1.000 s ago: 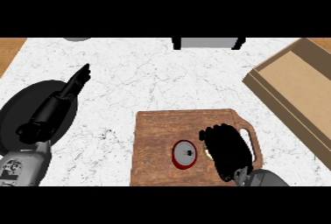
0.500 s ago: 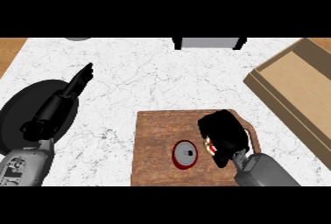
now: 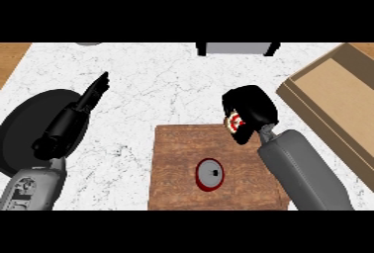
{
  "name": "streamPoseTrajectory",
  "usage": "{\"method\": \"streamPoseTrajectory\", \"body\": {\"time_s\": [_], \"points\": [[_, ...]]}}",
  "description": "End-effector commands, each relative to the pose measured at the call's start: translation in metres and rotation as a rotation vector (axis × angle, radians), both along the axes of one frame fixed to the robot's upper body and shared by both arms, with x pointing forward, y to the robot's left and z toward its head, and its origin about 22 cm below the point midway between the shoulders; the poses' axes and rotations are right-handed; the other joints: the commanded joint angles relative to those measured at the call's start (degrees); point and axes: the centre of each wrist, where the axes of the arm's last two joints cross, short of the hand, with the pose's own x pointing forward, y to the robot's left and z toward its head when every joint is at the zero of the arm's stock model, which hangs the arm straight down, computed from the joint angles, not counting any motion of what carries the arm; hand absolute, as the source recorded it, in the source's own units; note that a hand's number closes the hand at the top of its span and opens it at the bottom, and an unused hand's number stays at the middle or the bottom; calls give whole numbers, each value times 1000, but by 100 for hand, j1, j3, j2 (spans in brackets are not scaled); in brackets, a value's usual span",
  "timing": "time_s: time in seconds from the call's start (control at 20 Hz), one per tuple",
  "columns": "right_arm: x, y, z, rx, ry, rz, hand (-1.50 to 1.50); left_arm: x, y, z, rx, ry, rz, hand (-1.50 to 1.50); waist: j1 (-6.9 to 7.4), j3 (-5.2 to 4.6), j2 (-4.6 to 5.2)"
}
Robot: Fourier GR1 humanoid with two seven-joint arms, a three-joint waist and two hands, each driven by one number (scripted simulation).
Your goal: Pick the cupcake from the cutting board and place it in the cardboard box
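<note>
The cupcake [image 3: 233, 121] is gripped in the curled fingers of the right hand [image 3: 251, 112], above the cutting board's [image 3: 175, 173] twelve o'clock edge. The cardboard box [image 3: 332, 94] lies toward three o'clock. The left hand [image 3: 79, 109] is held straight-fingered at nine o'clock.

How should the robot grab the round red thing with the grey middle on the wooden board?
Probably from straight above, closing the fingers on opposite sides of the round red thing. It lies alone in the middle of the cutting board, round face up, with free board all round it. The right hand is curled round a small red and white thing.
</note>
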Motion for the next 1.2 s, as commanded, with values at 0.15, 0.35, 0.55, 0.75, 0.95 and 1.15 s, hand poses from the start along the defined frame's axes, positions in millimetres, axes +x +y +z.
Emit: {"method": "streamPoseTrajectory", "body": {"time_s": [0.15, 0.35, 0.55, 0.75, 0.95, 1.15], "points": [[2, 6, 61, -26, -256, 15, 150, 0, 10, -5, 18, -4, 23, 0, -60, -4, -32], [-1, -14, 109, 78, -333, -78, 150, 0, 14, 0, 0, 12, 17, 0, -91, -3, -35], [-4, -33, 129, 221, -403, -342, 150, -5, 15, -9, 5, 14, 9, 0, -134, -5, -40], [4, -70, 172, 276, -470, -494, 150, -9, 3, -6, -5, 13, 19, 0, -62, -3, -31], [9, -115, 168, 296, -482, -626, 150, -11, 7, 1, 0, 8, 1, 0, -49, 0, -21], [31, -161, 157, 306, -471, -701, 150, -6, -11, 0, 3, -26, 14, 0, -10, 1, 5]]}}
